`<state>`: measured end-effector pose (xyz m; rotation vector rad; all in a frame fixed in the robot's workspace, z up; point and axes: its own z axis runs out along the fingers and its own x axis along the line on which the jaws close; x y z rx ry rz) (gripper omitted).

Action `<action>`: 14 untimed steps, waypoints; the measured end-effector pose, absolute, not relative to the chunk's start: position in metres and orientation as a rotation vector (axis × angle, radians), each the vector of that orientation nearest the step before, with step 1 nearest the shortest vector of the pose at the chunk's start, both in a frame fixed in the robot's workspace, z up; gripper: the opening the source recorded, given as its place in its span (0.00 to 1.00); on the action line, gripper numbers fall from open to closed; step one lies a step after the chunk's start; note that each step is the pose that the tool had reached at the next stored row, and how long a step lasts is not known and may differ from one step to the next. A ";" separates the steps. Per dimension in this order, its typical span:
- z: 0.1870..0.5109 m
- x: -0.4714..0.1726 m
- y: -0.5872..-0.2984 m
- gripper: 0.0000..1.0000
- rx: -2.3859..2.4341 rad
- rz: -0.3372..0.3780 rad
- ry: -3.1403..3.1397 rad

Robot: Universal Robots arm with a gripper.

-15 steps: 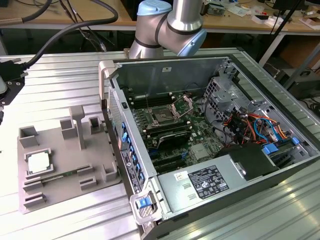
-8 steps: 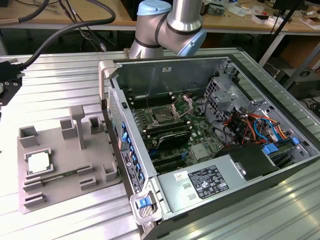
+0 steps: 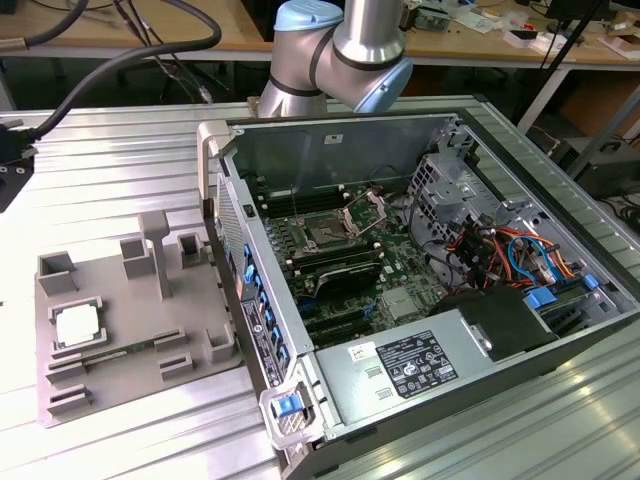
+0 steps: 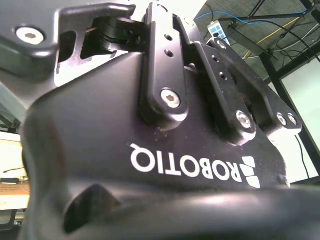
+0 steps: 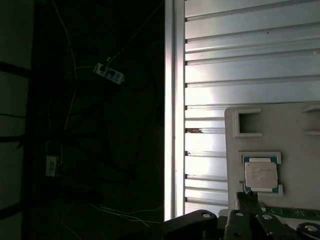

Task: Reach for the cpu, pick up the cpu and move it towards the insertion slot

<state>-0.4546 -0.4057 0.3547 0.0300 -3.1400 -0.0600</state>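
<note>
The cpu (image 3: 77, 325), a thin square chip with a silvery top, lies in a raised frame on the grey plastic tray (image 3: 130, 300) at the exterior view's left. The insertion slot (image 3: 325, 235), a dark square socket with a metal frame and wire lever, sits on the green board inside the open computer case. The arm's silver and blue joints (image 3: 340, 45) hang at the top edge, behind the case. In the first wrist view the cpu (image 5: 260, 175) appears small and far below, just past the dark gripper (image 5: 250, 217). The gripper body (image 4: 165, 150) looms close in the second wrist view.
The open case (image 3: 420, 260) holds a power supply (image 3: 415, 365), coloured cables (image 3: 500, 250) and long black memory slots (image 3: 340, 270). The tray carries several empty raised frames and posts (image 3: 155, 250). Everything rests on a ribbed metal table (image 3: 100, 150), whose edge (image 5: 175, 125) borders dark floor.
</note>
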 end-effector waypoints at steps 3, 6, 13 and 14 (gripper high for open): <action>0.354 -0.457 -0.406 0.11 0.030 -0.060 -3.140; 0.354 -0.458 -0.406 0.11 0.030 -0.060 -3.140; 0.353 -0.462 -0.406 0.11 0.030 -0.060 -3.140; 0.353 -0.463 -0.406 0.11 0.030 -0.060 -3.140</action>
